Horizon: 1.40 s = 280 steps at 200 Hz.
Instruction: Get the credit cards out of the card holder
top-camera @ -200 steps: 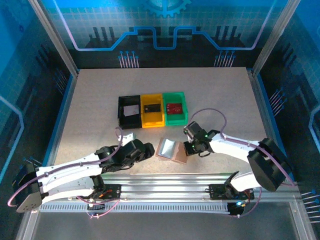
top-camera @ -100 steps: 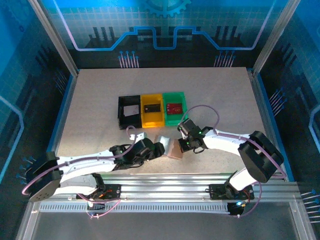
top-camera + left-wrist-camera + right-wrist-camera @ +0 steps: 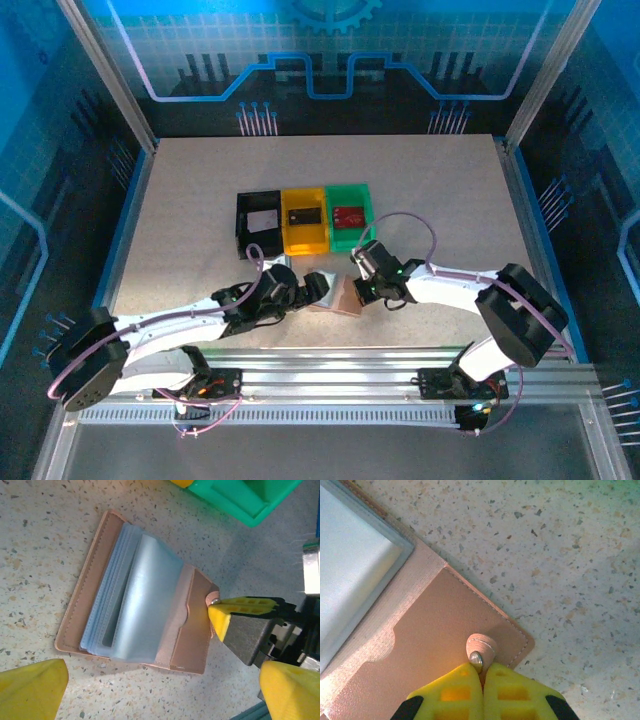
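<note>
There are three trays, a black tray (image 3: 241,225), a yellow tray (image 3: 306,243) and a green tray (image 3: 370,215). There are three cards, one to a tray: a white card (image 3: 263,220), a dark card (image 3: 303,215) and a red card (image 3: 348,214). On the one table (image 3: 450,200) is one card holder (image 3: 190,630) with one snap stud (image 3: 476,656) and a stack of clear sleeves (image 3: 145,600) too close-packed to count, and there are two arms, a left arm (image 3: 160,330) and a right arm (image 3: 460,285), with one gripper each: left gripper (image 3: 316,287), right gripper (image 3: 482,672).
</note>
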Each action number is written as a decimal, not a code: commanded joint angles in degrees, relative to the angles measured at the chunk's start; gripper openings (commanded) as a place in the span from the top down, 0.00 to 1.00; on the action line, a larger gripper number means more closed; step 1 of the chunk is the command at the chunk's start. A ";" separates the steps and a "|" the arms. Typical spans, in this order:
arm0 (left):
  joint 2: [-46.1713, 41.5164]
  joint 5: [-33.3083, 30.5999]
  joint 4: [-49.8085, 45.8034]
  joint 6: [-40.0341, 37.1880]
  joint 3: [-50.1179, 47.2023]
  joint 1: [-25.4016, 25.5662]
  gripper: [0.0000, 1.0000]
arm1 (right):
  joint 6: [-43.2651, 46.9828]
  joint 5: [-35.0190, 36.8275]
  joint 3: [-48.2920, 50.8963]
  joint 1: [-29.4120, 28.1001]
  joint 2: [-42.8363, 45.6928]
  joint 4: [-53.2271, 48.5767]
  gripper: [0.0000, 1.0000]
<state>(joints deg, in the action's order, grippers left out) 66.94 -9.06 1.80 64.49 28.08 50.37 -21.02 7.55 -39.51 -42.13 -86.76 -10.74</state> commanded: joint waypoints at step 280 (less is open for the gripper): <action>11.08 13.44 4.61 -5.47 4.63 -7.76 0.01 | 3.53 -3.14 5.64 -5.70 1.33 6.00 1.00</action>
<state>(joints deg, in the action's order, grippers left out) 76.75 2.57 4.78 59.46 31.16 42.96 -18.11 6.87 -35.07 -46.87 -84.71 -3.31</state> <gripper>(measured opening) 0.991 0.039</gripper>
